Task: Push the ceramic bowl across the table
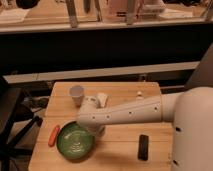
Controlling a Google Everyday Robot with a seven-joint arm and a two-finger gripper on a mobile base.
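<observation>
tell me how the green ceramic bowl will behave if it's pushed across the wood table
The ceramic bowl looks wide and shallow, so it will probably slide rather than tip. Its glossy glaze on the smooth table suggests it may slip or spin off line. The gripper sits at its right rim; the orange object lies just left and could get bumped.

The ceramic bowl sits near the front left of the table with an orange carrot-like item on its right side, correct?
Not quite: the camera view shows the orange item on the left of the ceramic bowl, not its right. The bowl is indeed near the table's front left, with the gripper at its right rim.
</observation>
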